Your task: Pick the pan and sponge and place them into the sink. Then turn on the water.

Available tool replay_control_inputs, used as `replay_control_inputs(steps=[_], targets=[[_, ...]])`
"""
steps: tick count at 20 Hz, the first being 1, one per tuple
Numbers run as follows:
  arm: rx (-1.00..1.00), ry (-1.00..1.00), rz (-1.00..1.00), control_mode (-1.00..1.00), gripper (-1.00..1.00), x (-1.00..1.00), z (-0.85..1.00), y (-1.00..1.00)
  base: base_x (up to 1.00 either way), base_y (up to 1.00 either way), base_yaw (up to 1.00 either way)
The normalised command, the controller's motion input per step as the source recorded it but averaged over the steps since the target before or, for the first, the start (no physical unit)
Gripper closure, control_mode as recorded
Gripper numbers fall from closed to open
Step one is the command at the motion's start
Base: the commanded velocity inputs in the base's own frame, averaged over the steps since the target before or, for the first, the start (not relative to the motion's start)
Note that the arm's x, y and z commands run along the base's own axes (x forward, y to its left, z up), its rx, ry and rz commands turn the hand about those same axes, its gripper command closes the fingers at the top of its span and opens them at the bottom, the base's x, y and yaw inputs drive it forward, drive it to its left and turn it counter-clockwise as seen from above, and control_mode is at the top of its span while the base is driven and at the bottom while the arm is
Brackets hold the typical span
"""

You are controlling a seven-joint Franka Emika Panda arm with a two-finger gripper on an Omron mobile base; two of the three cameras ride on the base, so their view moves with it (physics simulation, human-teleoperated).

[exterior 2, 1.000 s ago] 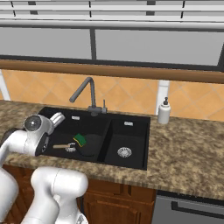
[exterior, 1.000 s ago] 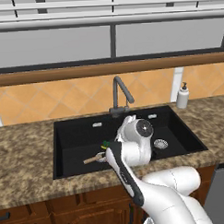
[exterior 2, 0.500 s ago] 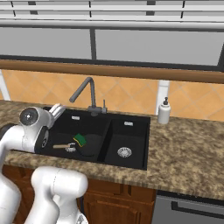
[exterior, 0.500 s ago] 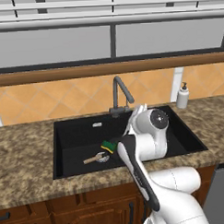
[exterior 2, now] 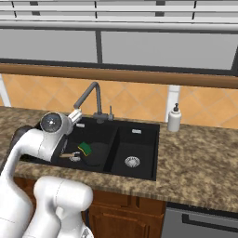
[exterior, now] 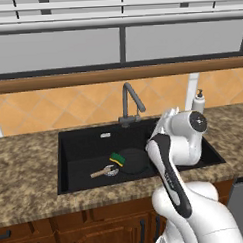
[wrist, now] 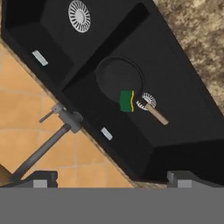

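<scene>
Two task things lie in large left basin of sink (exterior: 86, 182): pan (exterior: 133, 160) flat on basin floor toward divider, wooden handle pointing left over silver drain; sponge (exterior: 116, 159) green face up, resting on pan's left rim. Faucet (exterior: 130, 101) stands at sink's back edge, no water running. Tool (wrist: 109, 177) spread wide, holding nothing, hovering above sink. Soap bottle (exterior: 198, 100) on desk near sink's back right corner.

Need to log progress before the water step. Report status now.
Gripper open, empty, above the sink. Pan and sponge both in the large basin. Faucet dry, path to it unobstructed.
</scene>
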Motion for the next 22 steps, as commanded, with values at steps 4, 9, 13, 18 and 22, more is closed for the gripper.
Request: replay_control_inputs(steps=[4, 9, 13, 18, 22], targets=[[0.15, -0.03, 0.06, -1.0, -1.0, 0.0, 0.0, -0.65, 0.0, 0.0, 0.0], [0.14, 0.0, 0.08, -1.0, -1.0, 0.01, 0.0, -0.57, 0.0, 0.0, 0.0], [0.13, 0.0, 0.0, -1.0, -1.0, 0.25, 0.0, -0.39, 0.0, 0.0, 0.0], [0.2, 0.0, 0.0, -1.0, -1.0, 0.49, 0.0, -0.28, 0.0, 0.0, 0.0], [0.25, 0.0, 0.0, -1.0, -1.0, 0.49, -0.01, -0.32, 0.0, 0.0, 0.0]])
